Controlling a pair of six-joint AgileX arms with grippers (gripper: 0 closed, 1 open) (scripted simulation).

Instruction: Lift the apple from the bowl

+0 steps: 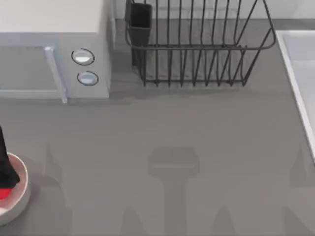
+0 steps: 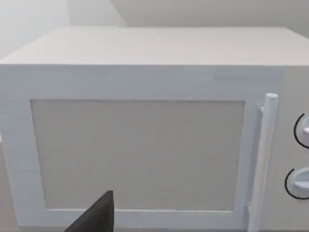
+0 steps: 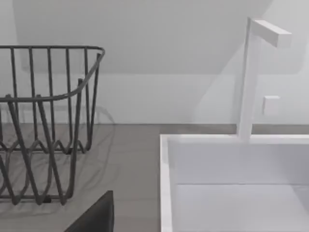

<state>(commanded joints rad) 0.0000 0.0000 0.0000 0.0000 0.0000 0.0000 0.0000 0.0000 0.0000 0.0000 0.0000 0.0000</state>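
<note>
Microwave [image 1: 54, 49]: you could read no brand or label on it.
Dials [image 1: 82, 57]: they bore no numbers.
Dish rack [image 1: 197, 44]: it carried no sign.

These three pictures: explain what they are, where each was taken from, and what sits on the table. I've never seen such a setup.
It is a simulated two-armed AgileX robot at a grey table. One camera looks down from above; one rides on each wrist. From above: a white microwave, a wire dish rack, a sink's edge. At the table's left edge, the white bowl holds the red apple, with the dark left end effector over it. The left wrist faces the microwave, the right wrist the rack and sink.
</note>
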